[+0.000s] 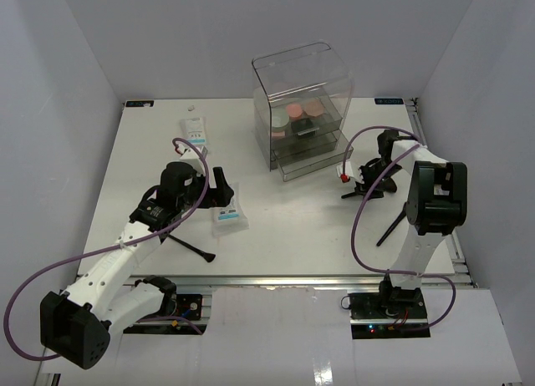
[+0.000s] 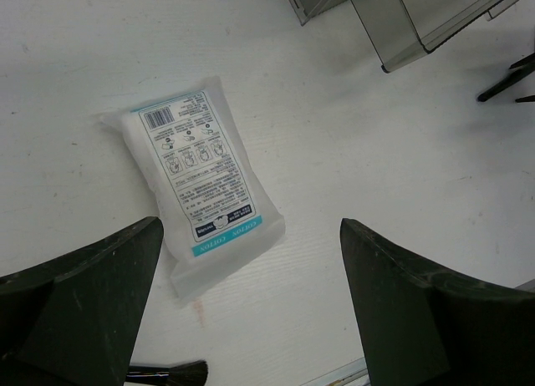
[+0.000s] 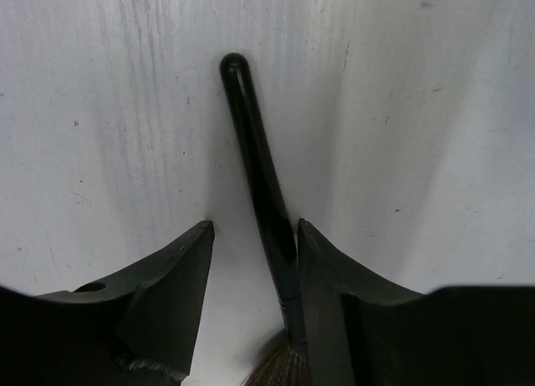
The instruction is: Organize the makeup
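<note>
Closest under the overhead camera, the left arm (image 1: pixel 109 269) and right arm (image 1: pixel 418 236) rise from the near edge of the desk (image 1: pixel 292 227). At the back stands the box (image 1: pixel 326 64), with pink compacts (image 1: pixel 295 111) already lying in its upper tier and something dark just in front of them, too small to name. Out on the desk are a sachet (image 1: pixel 227 216) just beyond the left hand (image 1: pixel 217 185), a second sachet (image 1: pixel 194 132) near the back left, a left brush (image 1: pixel 194 249) beside the left arm, and a spare brush (image 1: pixel 391 227) by the right arm. The right hand (image 1: pixel 361 188) is down low, just right of the box's front. From the left wrist, the hand hangs wide open and holds nothing. The sachet lies label up ahead of it, nearer one finger (image 2: pixel 92 294) than the other, with the left brush's bristles at the bottom edge. From the right wrist, the hand straddles the black handle of a third brush (image 3: pixel 259 194) lying flat on the desk. One finger (image 3: pixel 334 294) looks to be against the handle and the other stands clear of it with a gap, so this is not yet a grip. I judge the sorting partly done: the compacts are in the box, while both sachets and all three brushes remain outside.
</note>
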### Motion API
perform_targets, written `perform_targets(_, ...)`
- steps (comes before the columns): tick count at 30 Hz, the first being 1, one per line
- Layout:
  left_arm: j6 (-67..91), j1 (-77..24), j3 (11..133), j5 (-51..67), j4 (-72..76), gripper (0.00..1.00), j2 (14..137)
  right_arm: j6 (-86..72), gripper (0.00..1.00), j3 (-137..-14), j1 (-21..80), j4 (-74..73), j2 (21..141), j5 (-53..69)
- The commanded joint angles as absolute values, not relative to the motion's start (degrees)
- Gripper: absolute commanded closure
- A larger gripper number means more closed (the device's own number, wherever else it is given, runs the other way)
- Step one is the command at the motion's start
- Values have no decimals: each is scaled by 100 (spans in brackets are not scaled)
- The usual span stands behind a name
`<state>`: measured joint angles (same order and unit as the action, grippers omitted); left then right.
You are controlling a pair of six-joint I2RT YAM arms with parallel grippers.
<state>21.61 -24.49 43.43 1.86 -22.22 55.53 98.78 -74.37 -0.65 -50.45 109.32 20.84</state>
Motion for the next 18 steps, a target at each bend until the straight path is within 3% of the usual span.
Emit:
perform_targets(1, 2136, -2426, 4255, 107, -2153, 2, 5423, 9792, 52, -7697, -10, -4966, 11158, 1927)
perform_targets(11, 2165, -2426, 4236, 90, -2162, 2, 5458, 9949, 74, -7522, 340, -4685, 11062, 1531)
perform_targets(18, 2680, -2426, 4268, 187, -2313, 2, 5280, 9973, 81, -7179, 859, -4853, 9895, 1798)
